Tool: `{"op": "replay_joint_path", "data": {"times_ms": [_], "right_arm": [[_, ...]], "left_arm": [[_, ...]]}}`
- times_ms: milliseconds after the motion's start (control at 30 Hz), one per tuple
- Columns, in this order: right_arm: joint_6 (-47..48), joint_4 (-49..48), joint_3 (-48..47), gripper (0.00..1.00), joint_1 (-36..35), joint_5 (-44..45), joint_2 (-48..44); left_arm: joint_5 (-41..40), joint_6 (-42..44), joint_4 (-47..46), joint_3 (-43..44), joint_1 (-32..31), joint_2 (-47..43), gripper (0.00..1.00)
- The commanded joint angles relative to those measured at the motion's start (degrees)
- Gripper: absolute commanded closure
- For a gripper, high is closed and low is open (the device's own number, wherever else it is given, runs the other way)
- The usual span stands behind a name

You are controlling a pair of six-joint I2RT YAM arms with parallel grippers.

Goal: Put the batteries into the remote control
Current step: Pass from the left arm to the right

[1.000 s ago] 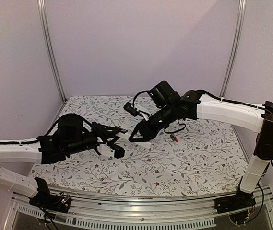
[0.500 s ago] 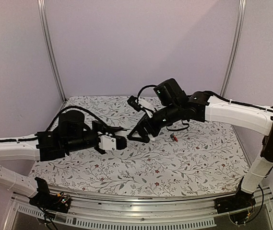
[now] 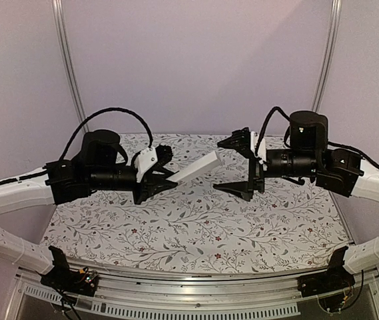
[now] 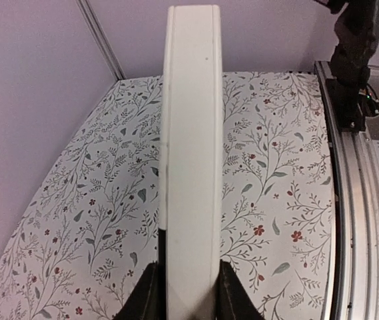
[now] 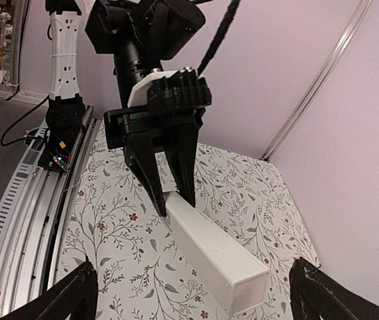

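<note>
My left gripper [image 3: 165, 171] is shut on one end of the remote control [image 3: 199, 167], a long white bar held in the air above the table. In the left wrist view the remote control [image 4: 190, 153] runs straight out from between the left gripper's [image 4: 189, 272] dark fingers. Its free end points at my right gripper [image 3: 233, 165], which stands wide open a short way off, one finger high and one low. The right wrist view shows the remote control [image 5: 216, 250] end-on between the spread fingers of the right gripper [image 5: 194, 288], touching neither. The batteries are hidden from view.
The table [image 3: 196, 233] is covered with a floral cloth. An aluminium rail [image 3: 189, 293] runs along its near edge, also seen as the rail [image 4: 356, 220] in the left wrist view. Lilac walls and metal posts [image 3: 69, 73] close off the back and sides.
My left arm has raised the remote control a little and levelled it toward the right. My right gripper has opened wide, drawn back to the right and turned to face the remote's end.
</note>
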State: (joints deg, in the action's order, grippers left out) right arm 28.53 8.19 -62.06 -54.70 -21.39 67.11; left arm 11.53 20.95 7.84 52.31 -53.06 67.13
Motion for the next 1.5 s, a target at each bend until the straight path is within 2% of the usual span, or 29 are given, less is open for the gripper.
{"op": "replay_joint_path", "data": {"times_ms": [0,167,367,433,633,833,1100,1467], "right_arm": [[20.29,1.04,3.45,0.01,-0.39,-2.21,-0.25],[44.00,-4.07,7.25,0.01,-0.50,-0.71,-1.18],[57.44,-3.39,4.64,0.01,-0.53,3.19,1.49],[60.95,-3.16,4.85,0.05,-0.70,4.63,2.20],[66.14,-4.50,6.01,0.25,-3.16,11.37,3.68],[69.44,-7.65,5.97,0.30,-5.11,18.68,6.55],[74.38,-11.59,5.92,0.43,-7.88,30.60,10.85],[70.79,-11.50,4.07,0.80,-8.58,35.53,14.52]], "left_arm": [[7.37,-11.48,6.17,4.52,1.61,2.94,1.00],[10.18,-15.38,8.41,6.56,1.83,4.98,1.00],[12.73,-19.92,10.74,8.51,2.18,5.04,1.00],[13.41,-20.71,11.04,8.82,2.22,4.81,1.00],[13.76,-20.82,12.03,8.90,2.25,5.01,1.00],[13.79,-20.79,13.94,9.71,2.20,6.09,1.00],[12.78,-20.77,15.43,10.64,2.24,8.15,1.00],[12.41,-19.28,15.96,11.22,2.19,8.13,1.00]]}}
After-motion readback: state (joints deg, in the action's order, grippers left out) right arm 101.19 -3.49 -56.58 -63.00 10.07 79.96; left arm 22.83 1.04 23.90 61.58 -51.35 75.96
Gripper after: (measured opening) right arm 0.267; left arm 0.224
